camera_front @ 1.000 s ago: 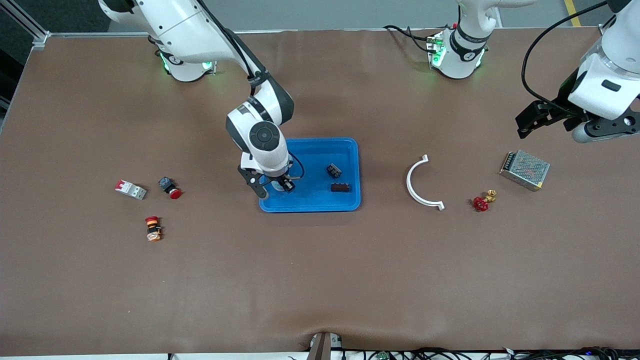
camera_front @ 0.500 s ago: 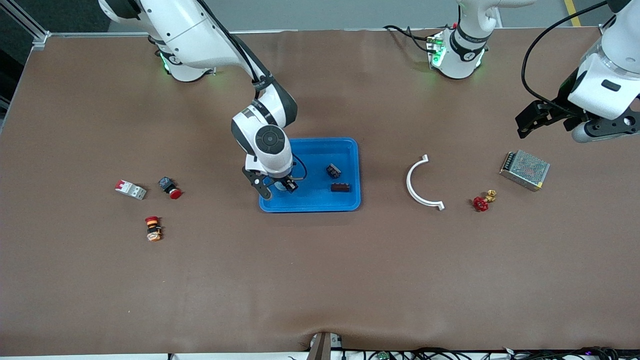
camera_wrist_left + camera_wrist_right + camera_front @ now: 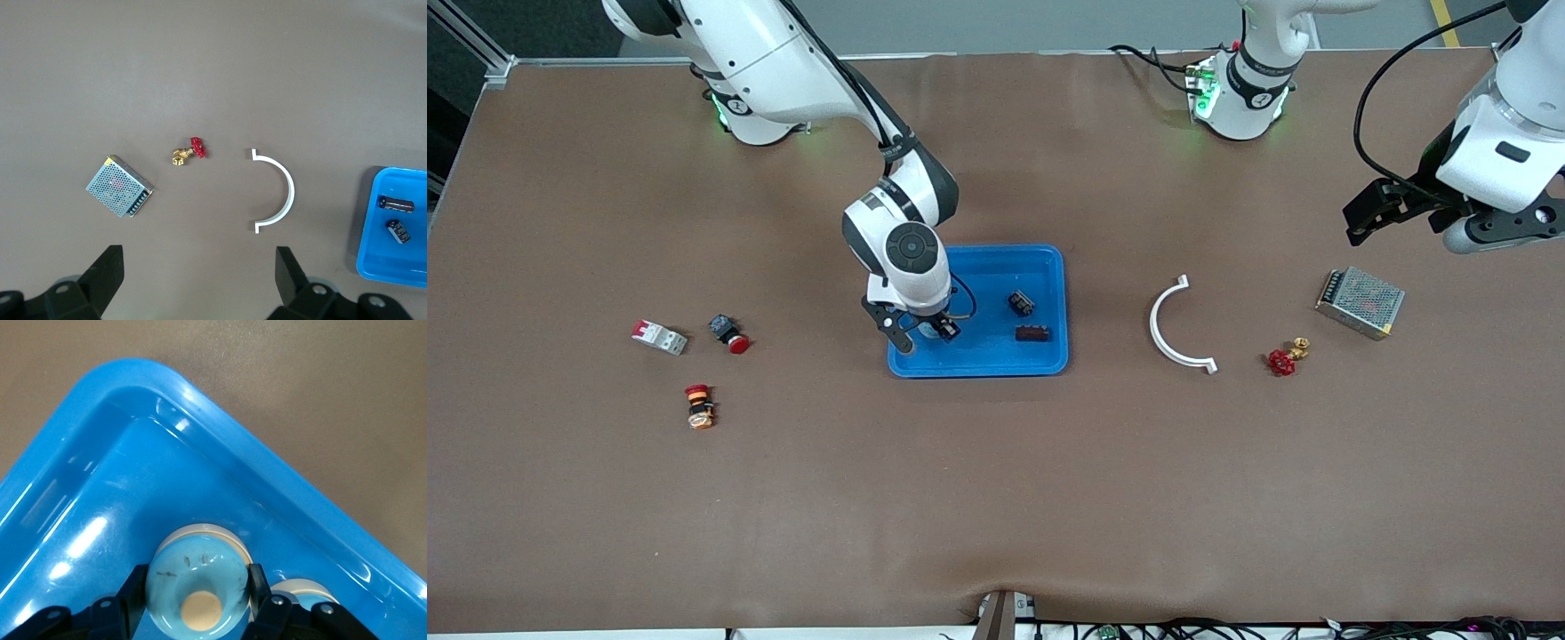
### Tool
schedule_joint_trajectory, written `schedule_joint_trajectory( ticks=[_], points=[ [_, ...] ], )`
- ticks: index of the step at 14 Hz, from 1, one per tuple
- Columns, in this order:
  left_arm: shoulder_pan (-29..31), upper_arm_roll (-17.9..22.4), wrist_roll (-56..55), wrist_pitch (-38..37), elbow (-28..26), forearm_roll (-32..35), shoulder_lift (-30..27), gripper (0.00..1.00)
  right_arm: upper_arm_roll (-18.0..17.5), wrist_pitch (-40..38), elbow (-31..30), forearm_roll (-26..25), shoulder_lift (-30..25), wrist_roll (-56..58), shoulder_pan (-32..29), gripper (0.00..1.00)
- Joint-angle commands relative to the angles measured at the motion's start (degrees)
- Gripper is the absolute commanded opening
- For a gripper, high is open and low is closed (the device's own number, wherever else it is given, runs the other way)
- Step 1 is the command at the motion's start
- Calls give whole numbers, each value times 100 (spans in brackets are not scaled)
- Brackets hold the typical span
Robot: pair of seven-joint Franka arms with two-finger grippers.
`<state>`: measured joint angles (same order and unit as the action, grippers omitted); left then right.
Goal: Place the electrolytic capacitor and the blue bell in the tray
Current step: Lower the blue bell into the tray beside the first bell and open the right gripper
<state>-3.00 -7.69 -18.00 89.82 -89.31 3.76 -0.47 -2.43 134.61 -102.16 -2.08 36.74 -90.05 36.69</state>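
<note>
The bright blue tray [image 3: 996, 361] lies mid-table. My right gripper [image 3: 926, 332] is over the tray's corner nearest the right arm's end and the front camera. It is shut on the blue bell [image 3: 199, 585], a light blue dome with a tan button; the fingers [image 3: 135, 587] press on both its sides, low over the tray floor [image 3: 100, 493]. A dark cylindrical capacitor [image 3: 1032, 333] lies in the tray, also seen in the left wrist view [image 3: 396, 203]. My left gripper [image 3: 1392, 212] is open and empty [image 3: 198, 280], held high over the table's left-arm end.
A small black part [image 3: 1021, 303] lies in the tray. A white curved bracket [image 3: 1172, 324], a red-handled brass valve [image 3: 1285, 358] and a metal mesh box [image 3: 1360, 302] lie toward the left arm's end. A breaker [image 3: 659, 337] and two red push buttons [image 3: 729, 334] [image 3: 699, 406] lie toward the right arm's end.
My right gripper has shifted a little farther in over the tray with the bell in it. The left arm has not moved.
</note>
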Motion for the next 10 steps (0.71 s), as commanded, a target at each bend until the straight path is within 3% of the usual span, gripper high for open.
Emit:
schedule_joint_trajectory(
  ticks=[1,5,6,7,10],
  points=[
    [10,-13,86,-61,-69,-86,-129,100,68,13,161,-11,140,-118,110,0],
    [10,-13,86,-61,-69,-86,-120,100,68,13,161,-11,184,-127,127,0],
    [10,-13,86,-61,-69,-86,-129,100,68,13,205,6,184,-153,110,28],
    [10,-13,86,-96,-69,-86,-129,100,76,-4,231,-2,193,-162,119,99],
    [19,-13,86,-131,-60,-86,-129,100,85,-57,284,-46,167,-144,127,100]
  ],
)
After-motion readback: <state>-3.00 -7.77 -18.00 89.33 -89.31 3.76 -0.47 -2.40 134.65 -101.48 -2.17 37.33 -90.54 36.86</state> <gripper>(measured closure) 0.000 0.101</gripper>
